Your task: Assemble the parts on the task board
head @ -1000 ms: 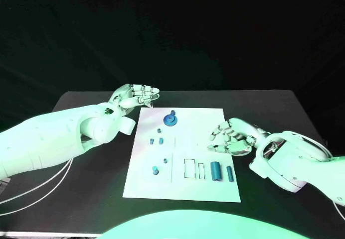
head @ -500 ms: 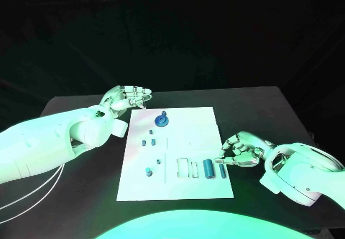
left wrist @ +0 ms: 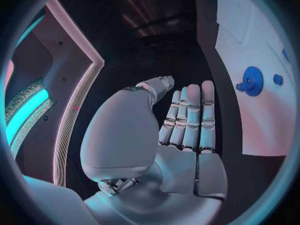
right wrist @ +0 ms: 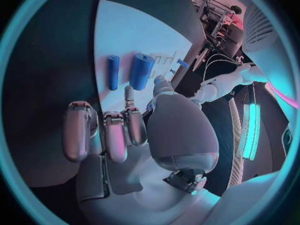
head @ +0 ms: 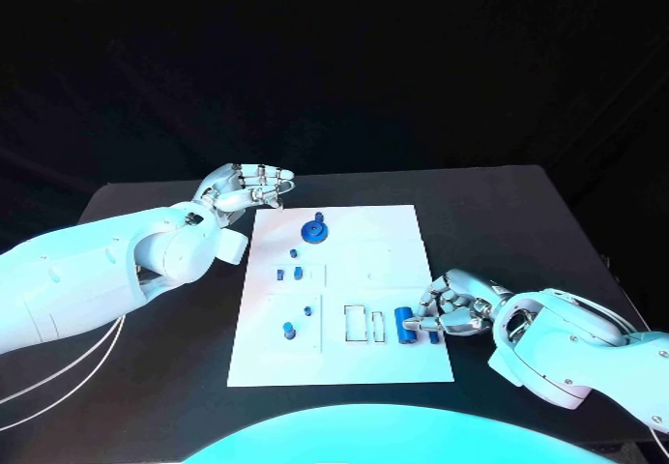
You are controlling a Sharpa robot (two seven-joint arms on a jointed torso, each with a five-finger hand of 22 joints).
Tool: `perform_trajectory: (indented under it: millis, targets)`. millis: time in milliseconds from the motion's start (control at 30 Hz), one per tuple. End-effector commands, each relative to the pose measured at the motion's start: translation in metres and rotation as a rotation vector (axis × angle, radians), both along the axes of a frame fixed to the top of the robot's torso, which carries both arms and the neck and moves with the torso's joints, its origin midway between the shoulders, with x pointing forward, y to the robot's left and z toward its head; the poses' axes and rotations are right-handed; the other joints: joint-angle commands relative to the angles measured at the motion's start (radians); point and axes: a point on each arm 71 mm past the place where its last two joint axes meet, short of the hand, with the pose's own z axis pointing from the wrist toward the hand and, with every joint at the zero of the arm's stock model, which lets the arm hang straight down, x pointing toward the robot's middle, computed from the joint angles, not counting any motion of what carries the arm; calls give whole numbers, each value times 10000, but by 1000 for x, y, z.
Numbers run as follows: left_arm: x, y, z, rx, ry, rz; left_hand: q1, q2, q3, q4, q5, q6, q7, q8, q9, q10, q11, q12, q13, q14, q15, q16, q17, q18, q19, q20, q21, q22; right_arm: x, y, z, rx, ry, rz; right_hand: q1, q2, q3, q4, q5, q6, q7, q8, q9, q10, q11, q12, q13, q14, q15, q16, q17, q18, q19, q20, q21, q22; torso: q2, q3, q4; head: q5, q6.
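Black table (head: 139, 367) lying bare around white task board (head: 369, 256), blue gear (head: 316, 232) sitting near its far edge, left hand (head: 248, 187) hovering off the far-left corner, fingers curled on nothing, right hand (head: 449, 307) reaching over the near-right edge, fingertips beside two blue cylinders (right wrist: 131, 71), seemingly gripping nothing.

Room dim; backdrop near black, cyan-blue light falls from above onto the white task board (head: 356, 280) and dark bench (head: 530, 222). Wrist views: strong fisheye bending at the rims, bright light strips glaring, pink tint on one side. Small parts on the board soft, hard to resolve.
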Motion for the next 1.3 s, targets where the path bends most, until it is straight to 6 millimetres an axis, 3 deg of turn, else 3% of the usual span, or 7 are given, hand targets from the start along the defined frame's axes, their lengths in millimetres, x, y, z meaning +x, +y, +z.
perform_trajectory:
  millis: [33,567,1000,1300]
  targets:
    - [-1,-2,1,-167,-35,-140,-39,29,-48,20,11,-71,-29,68,15,-63,19,35,-2,-78,18,-43,-14,124,-5,68,-17,-9,0,1,-4,-503,37,97,-69,61,-71,-4,31,33,-40,69,13,84,-4,65,545,884,-84,59,1704,-66,380,-4,26,2018,-3,7,-6,28,-12]
    - [-1,-2,1,-163,10,-166,-52,34,-58,37,16,-82,-28,78,17,-81,20,57,-2,-88,20,-40,-21,126,-5,74,-44,-24,1,23,-20,-977,503,739,-285,398,-288,-18,36,224,-124,237,27,196,-70,153,717,920,-132,123,1901,-105,443,-37,259,2072,4,10,0,42,-68]
    - [-1,-2,1,-163,36,-190,-50,36,-58,38,17,-85,-28,81,18,-86,20,63,-2,-92,20,-40,-23,127,-5,76,-52,-28,1,27,-22,-736,618,374,836,674,-213,-86,12,478,-259,422,11,354,-198,252,938,929,-242,142,1961,-125,469,-138,384,2097,-4,-9,2,72,-75]
    - [-1,-2,1,-157,49,-189,-41,37,-56,33,20,-87,-28,85,19,-93,20,70,-2,-97,20,-40,-26,128,-3,76,-59,-31,-1,27,-13,261,1055,-394,1161,780,-193,-101,11,600,-322,485,13,394,-252,267,986,930,-286,144,1965,-127,472,-175,405,2101,-8,-15,-13,87,-37]
